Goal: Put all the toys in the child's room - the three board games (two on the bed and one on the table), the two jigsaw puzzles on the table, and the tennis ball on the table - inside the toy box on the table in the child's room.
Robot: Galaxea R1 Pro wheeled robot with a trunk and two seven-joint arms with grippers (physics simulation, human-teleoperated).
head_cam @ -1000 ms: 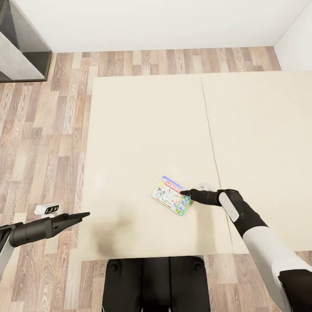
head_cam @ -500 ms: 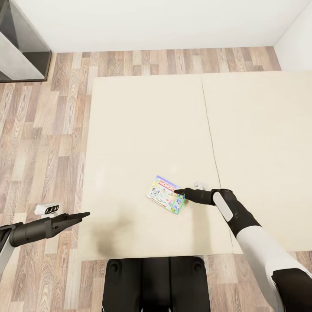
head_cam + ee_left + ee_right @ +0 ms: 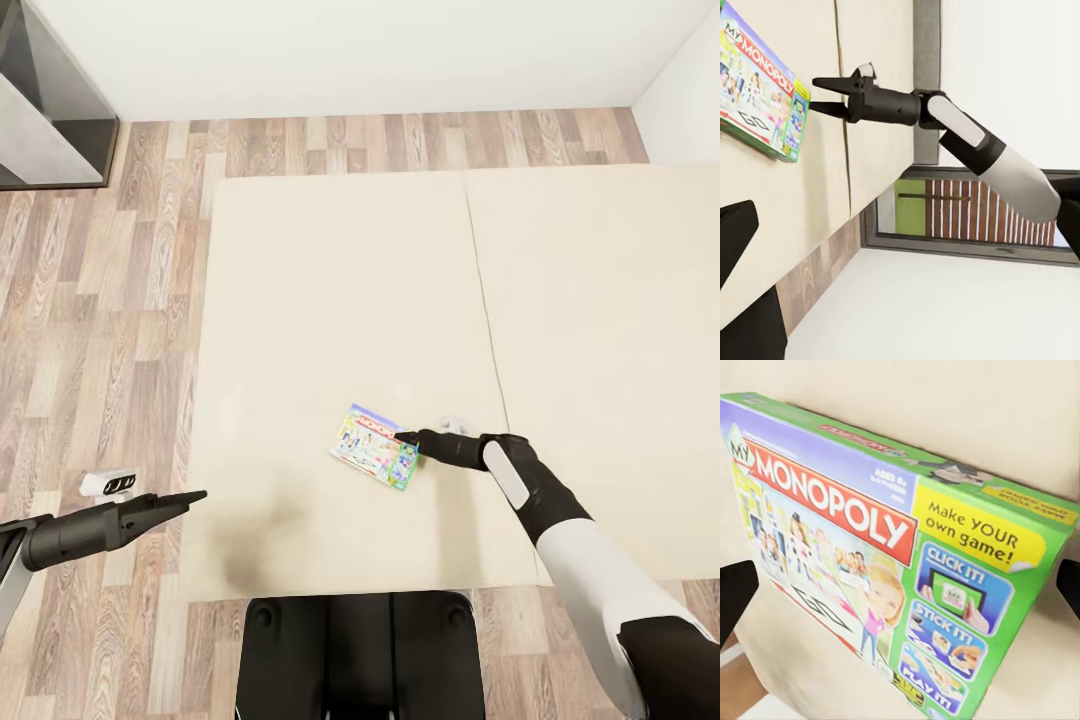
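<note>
Bed (image 3: 330,300) spreading wide ahead, two cream pads. Board game (image 3: 375,461) lying flat on left pad, near edge, long axis running far-left to near-right. My right end effector (image 3: 405,437) sitting at its right end, fingers spread wide, not gripping; game lying just left of it. Left end effector (image 3: 195,494) idling well apart, spread unclear.

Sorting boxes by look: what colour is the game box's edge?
Green on the board game, clearest in the right wrist view.
</note>
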